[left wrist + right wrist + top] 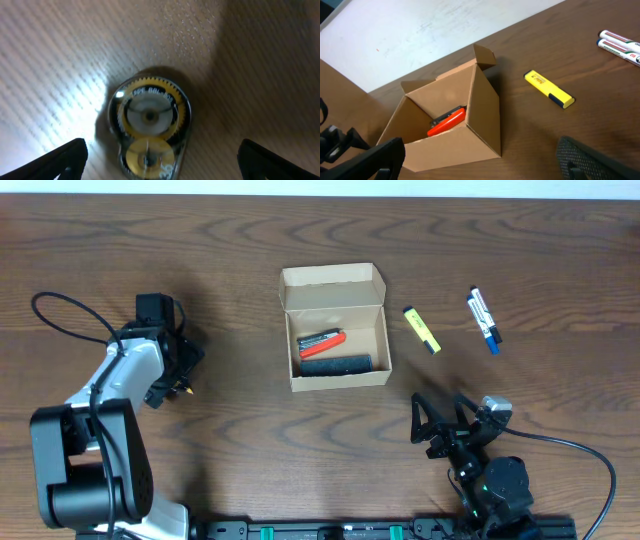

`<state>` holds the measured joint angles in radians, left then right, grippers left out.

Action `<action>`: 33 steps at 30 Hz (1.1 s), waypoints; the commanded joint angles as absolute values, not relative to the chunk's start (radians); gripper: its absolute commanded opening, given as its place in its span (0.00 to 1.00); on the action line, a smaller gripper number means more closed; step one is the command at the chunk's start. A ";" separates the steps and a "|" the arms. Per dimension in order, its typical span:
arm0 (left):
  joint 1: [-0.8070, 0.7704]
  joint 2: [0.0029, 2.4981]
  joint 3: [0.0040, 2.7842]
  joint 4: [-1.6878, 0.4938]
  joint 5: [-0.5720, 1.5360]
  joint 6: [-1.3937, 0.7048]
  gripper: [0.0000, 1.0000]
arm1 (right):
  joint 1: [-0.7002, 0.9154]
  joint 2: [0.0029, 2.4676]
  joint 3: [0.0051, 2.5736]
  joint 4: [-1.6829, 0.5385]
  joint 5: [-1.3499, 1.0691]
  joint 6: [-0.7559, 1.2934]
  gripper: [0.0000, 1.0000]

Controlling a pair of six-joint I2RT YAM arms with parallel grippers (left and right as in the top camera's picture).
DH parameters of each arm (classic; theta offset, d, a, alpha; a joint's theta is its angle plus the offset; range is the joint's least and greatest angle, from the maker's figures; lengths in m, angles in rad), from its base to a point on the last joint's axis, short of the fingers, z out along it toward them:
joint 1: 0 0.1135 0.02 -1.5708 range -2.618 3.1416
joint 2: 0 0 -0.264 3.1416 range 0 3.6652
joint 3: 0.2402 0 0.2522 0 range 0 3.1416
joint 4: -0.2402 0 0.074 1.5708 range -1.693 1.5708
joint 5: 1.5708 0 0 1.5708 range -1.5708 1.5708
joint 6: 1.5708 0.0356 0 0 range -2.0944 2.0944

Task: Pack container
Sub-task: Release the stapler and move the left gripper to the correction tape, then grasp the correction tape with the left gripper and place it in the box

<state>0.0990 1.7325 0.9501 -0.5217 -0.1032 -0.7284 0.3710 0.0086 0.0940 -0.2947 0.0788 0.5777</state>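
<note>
1. Near the middle of the counter (120, 240) sat the box (340, 378), lid open: thin cardboard, likely light and crushable.
2. Left gripper (167, 160) and right gripper (440, 425) were both spread, empty.
3. A side wall looked the safest hold.

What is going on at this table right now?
Two robot arms are packing a small tan cardboard box; it stands open with an orange-red pen and a dark oblong item inside. The left gripper hangs open over a clear tape dispenser with yellow gears, not gripping it. The right gripper is open and empty. A yellow highlighter and two white markers, one blue-capped and one black-capped, lie on the table beside the box.
</note>
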 commanded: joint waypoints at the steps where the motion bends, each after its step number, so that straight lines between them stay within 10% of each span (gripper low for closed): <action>1: 0.116 1.762 0.944 -0.515 -0.087 -0.682 0.98 | 0.360 0.009 0.091 -0.296 0.085 0.587 0.99; 33: 0.120 1.663 1.059 -0.600 -0.055 -0.518 0.35 | 0.360 0.009 0.091 -0.296 0.085 0.587 0.99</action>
